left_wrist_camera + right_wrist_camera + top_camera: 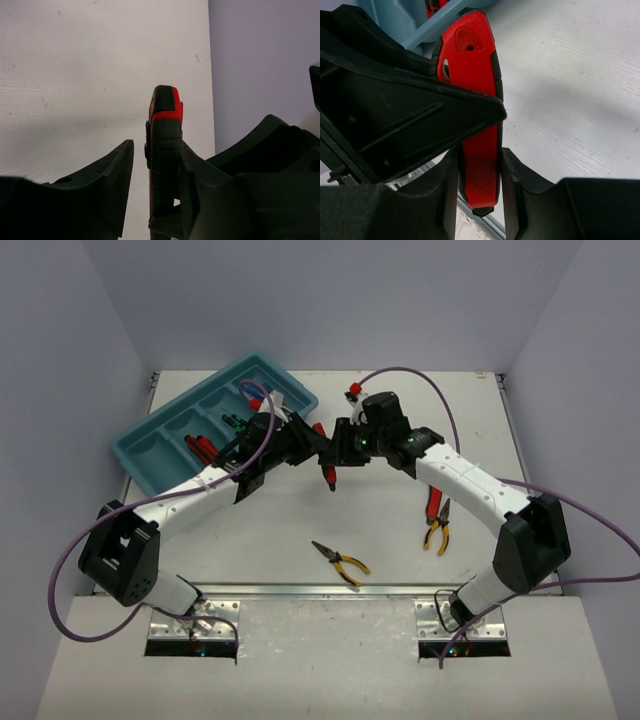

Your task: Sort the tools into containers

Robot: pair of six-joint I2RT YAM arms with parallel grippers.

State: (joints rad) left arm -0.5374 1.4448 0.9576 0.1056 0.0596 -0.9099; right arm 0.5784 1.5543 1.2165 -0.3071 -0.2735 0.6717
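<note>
A red-and-black-handled tool (325, 455), apparently a utility knife, hangs in the air mid-table between my two grippers. My right gripper (340, 447) is shut on its red handle (479, 165), with both fingers pressed against it. My left gripper (314, 445) is open around the same handle (165, 125). One finger (192, 170) touches the handle and a gap shows at the other finger. The teal tray (135, 455) lies at the far left. It holds a red-handled tool (200, 448), a green-handled screwdriver (235, 423) and a blue-handled screwdriver (256, 396).
Yellow-handled pliers (341, 563) lie near the front middle of the table. A red tool and yellow-handled pliers (441, 533) lie together at the right under the right arm. A corner of the tray (405, 17) shows in the right wrist view.
</note>
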